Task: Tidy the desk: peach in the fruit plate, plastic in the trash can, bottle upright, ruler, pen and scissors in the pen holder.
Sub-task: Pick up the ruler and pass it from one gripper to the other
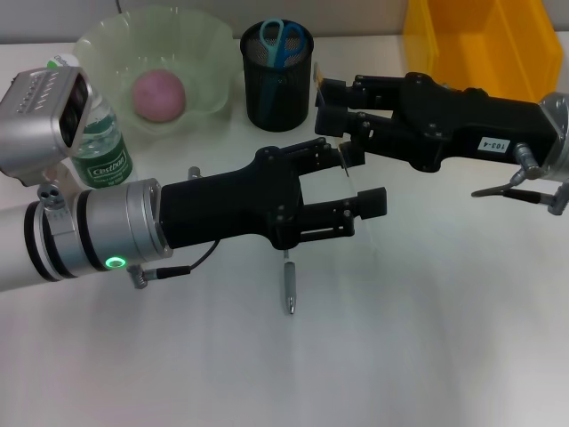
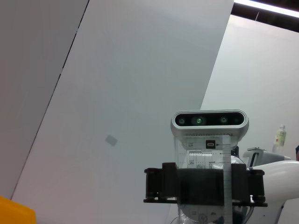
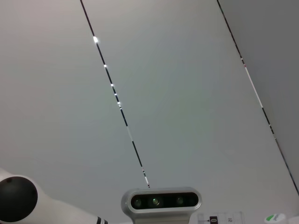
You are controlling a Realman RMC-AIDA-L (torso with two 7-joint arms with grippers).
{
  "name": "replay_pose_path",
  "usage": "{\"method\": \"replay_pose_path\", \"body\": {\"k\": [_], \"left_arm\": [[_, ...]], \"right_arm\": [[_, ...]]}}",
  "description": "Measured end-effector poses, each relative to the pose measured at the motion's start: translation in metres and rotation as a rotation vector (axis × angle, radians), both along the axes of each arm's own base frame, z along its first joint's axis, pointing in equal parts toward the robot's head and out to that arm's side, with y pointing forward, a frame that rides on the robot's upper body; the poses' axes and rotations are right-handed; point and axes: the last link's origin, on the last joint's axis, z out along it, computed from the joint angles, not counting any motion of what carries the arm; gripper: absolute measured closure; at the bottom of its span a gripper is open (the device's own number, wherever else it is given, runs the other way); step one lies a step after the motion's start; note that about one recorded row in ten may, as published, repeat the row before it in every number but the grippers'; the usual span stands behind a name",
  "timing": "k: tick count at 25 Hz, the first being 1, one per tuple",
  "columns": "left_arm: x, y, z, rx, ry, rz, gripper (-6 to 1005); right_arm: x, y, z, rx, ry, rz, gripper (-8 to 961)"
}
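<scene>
Bottle (image 1: 100,147) with a green label stands upright at the far left of the white desk (image 1: 427,338), partly hidden behind the left arm's wrist camera. Just to its right sits the pale green fruit plate (image 1: 204,53), and the pink peach (image 1: 159,95) lies inside it. Next along, at the far side of the desk, is the black mesh pen holder (image 1: 277,89) with the blue scissors (image 1: 282,40) standing in it, handles up.

In the middle, the left gripper (image 1: 356,182) reaches to the right above the desk. Its fingers are spread apart, and a clear ruler (image 1: 356,191) sits between them. The left wrist view shows the ruler (image 2: 227,177) standing up across the black finger bar, so it looks held by the right gripper, not yet by the left, but how tightly cannot be told. The silver pen (image 1: 288,283) lies on the desk just below this gripper, on its near side, not touched by it.

The right gripper (image 1: 322,105) reaches in from the right, high up, just beside the pen holder. Its fingers look a little apart, with something thin and orange at the tips. A yellow bin (image 1: 480,40) sits at the far right.
</scene>
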Motion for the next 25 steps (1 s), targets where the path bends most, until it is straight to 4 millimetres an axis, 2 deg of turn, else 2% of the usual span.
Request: {"method": "replay_pose_path", "body": {"k": [10, 15, 25], "left_arm": [[0.0005, 0.0011, -0.0004, -0.008, 0.000, 0.010, 324], [0.0011, 0.0014, -0.0007, -0.009, -0.002, 0.013, 467], [0.0039, 0.0034, -0.0009, -0.010, 0.000, 0.005, 502]], "right_arm": [[0.0000, -0.0006, 0.0005, 0.003, -0.002, 0.009, 578], [-0.0003, 0.0000, 0.0009, 0.005, -0.003, 0.010, 577], [-0.0002, 0.0009, 0.0020, 0.009, -0.003, 0.010, 577]]}}
